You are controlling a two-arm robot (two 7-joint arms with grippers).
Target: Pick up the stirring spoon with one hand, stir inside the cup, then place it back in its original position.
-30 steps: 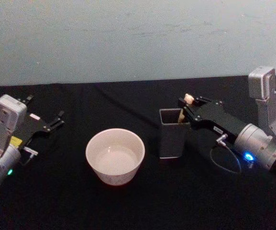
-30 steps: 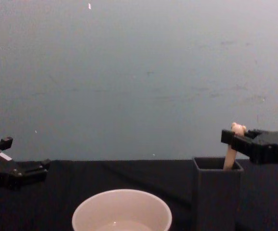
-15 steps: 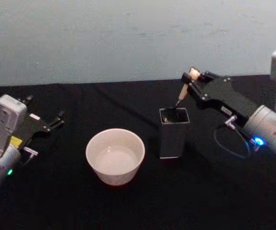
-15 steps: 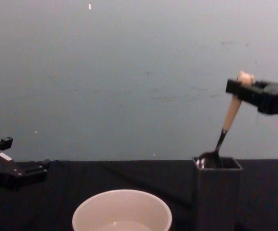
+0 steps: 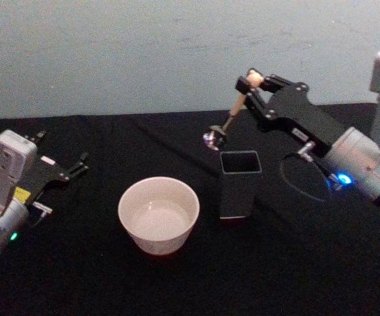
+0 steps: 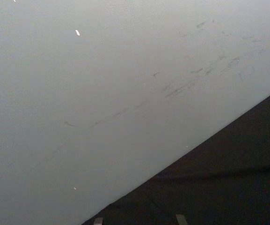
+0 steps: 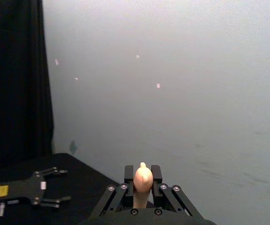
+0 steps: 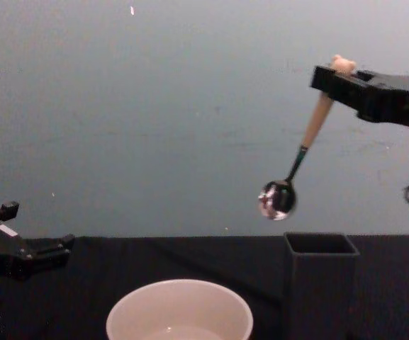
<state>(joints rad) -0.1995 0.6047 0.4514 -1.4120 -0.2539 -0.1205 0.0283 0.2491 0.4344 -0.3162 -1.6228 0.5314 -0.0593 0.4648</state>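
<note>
Above the table (image 8: 190, 256), right gripper (image 8: 329, 76) pinches stirring spoon (image 8: 312, 129).

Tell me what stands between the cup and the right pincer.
In the head view, the dark grey square holder stands between the cup and the right pincer, which grips the stirring spoon in the air. Left pincer idles far left.
</note>
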